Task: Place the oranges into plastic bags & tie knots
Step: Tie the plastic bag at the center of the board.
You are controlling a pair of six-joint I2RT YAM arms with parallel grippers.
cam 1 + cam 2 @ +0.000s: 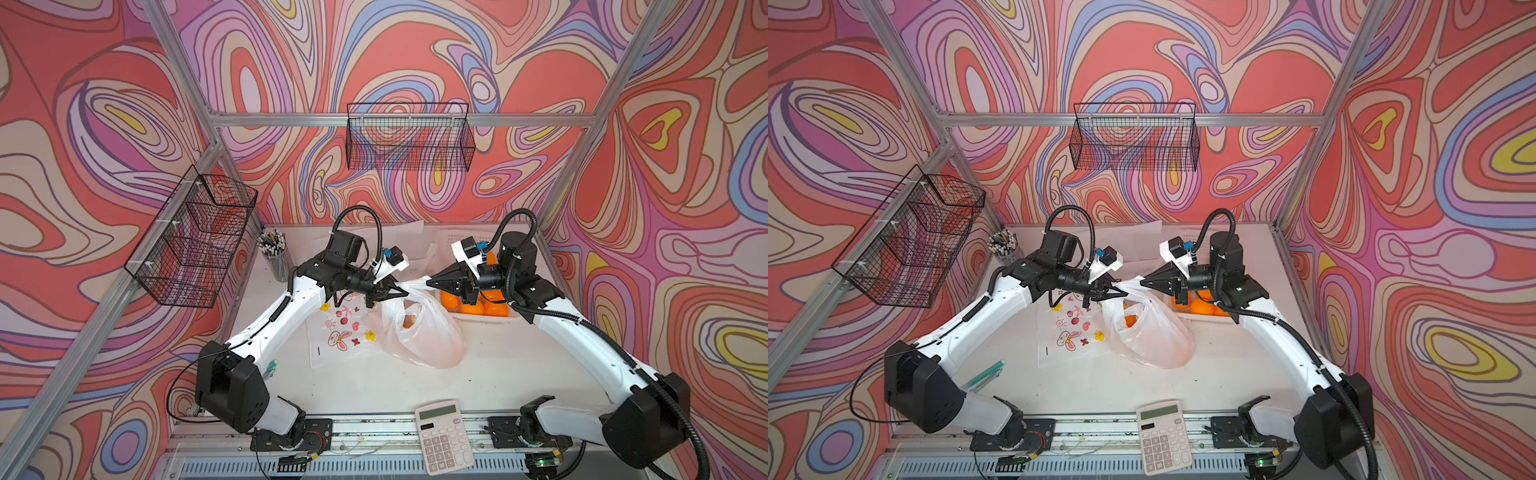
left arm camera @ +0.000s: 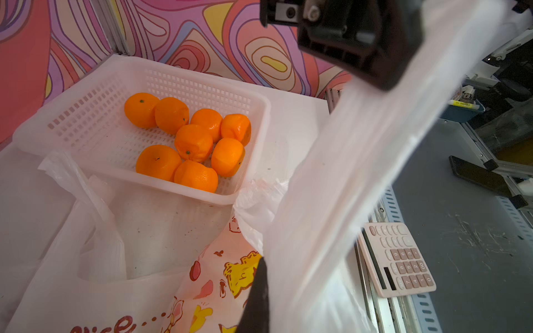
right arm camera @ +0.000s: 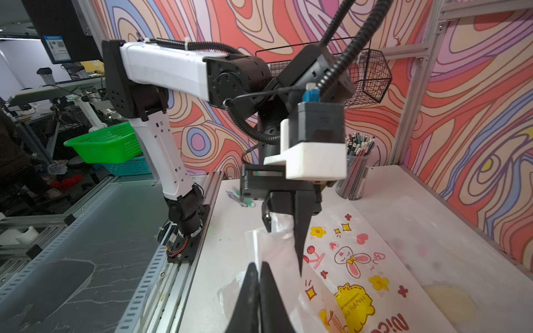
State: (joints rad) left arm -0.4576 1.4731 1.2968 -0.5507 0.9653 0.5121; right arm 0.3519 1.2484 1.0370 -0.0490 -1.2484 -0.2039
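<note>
Black jaws tight on bag [image 1: 424,336]

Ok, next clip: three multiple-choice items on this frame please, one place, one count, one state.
1. Where is the calculator? A) front edge of the table B) in a wire basket C) back corner
2. How many oranges lie in the white basket? A) five B) eight C) twelve
3. The right gripper is: A) open above the basket B) shut on the plastic bag's handle C) holding an orange
Answers: 1 A, a top view shows it there; 2 B, left wrist view shows eight; 3 B, jaws pinch the stretched handle.
</note>
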